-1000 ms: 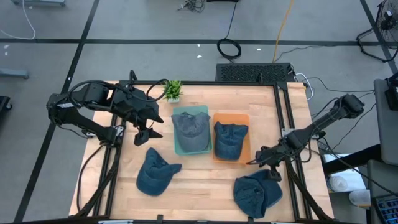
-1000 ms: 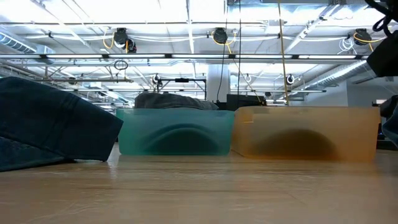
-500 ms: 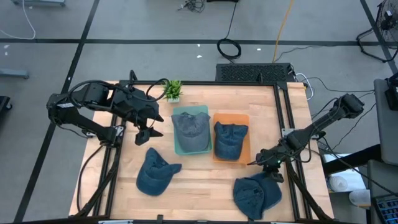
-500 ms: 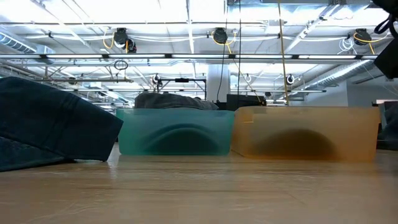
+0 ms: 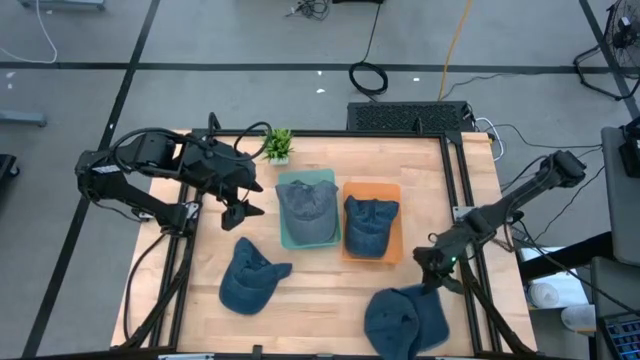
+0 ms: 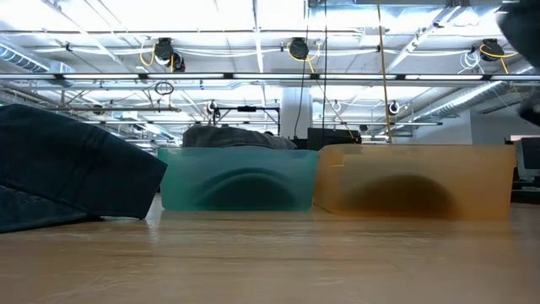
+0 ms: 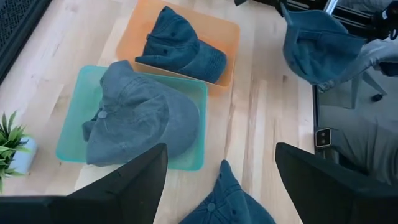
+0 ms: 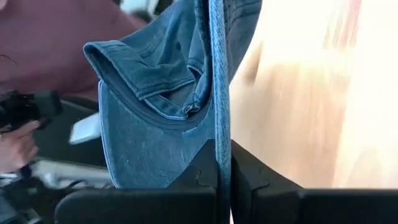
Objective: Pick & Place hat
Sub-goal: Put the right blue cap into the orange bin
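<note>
Item: denim hat (image 5: 405, 322), near-right corner of the surface (image 5: 330, 285), brim pinched in the right claw (image 5: 438, 272), jaws clamped tight on the fabric; hat lies just nearward of that claw. Orange bin (image 5: 394, 192) and teal bin (image 5: 286, 237), each already holding a hat, sit toward centre. Left claw (image 5: 240, 214) waits wide, far side
</note>
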